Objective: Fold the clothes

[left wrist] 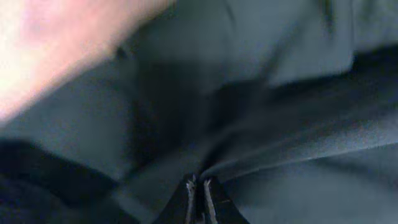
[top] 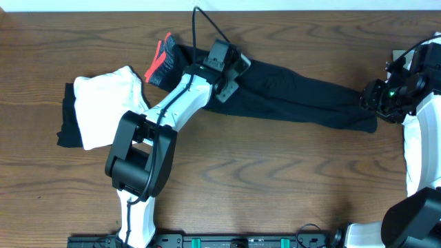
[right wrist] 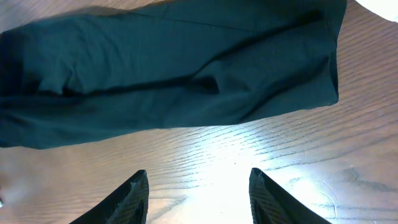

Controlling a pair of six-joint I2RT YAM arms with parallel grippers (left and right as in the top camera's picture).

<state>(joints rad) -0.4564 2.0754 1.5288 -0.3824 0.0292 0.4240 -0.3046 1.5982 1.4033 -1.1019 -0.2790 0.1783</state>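
Left gripper fingertips pressed together, pinching trousers fabric near waist end; creases converge at tips. Trousers lie stretched across far side of table, red waistband toward left, hems toward right. Right gripper spread, empty, above bare wood just beside hems. White garment lies on black garment, left of trousers.

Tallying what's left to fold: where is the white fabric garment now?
Seen overhead, the white fabric garment lies on the left side of the wooden table, atop a black garment, just left of the red-and-grey waistband of the long black trousers.
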